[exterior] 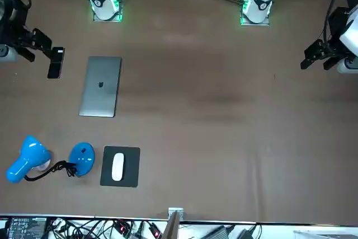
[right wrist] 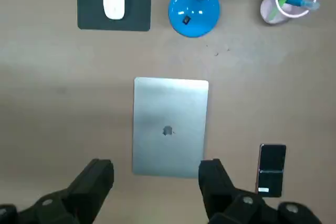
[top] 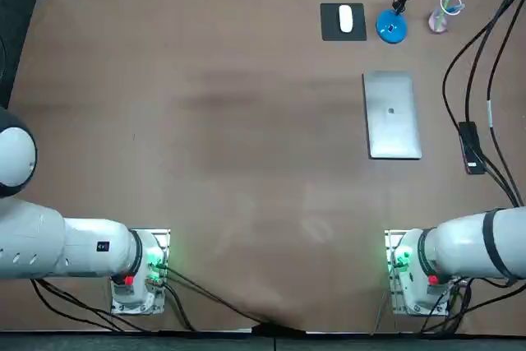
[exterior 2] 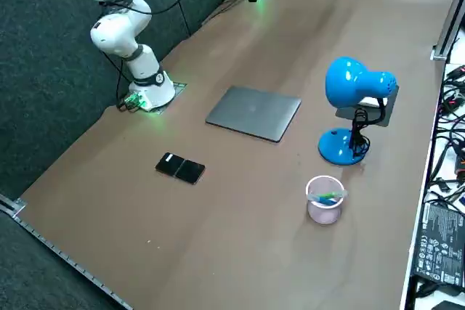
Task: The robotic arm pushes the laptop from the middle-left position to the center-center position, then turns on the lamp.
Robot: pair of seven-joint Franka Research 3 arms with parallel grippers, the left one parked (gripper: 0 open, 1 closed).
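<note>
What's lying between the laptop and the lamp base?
Nothing: the right wrist view shows bare table between the laptop and the lamp base. The right gripper, open, hangs above, off the laptop's opposite end.

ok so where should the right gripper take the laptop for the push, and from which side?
The laptop lies closed and flat on the table, with no lip to pinch, so probably press rather than grasp. Set the fingers against the middle of its long edge on the robot's right, coming in low through the gap beside the phone. The right gripper hangs open above it.
</note>
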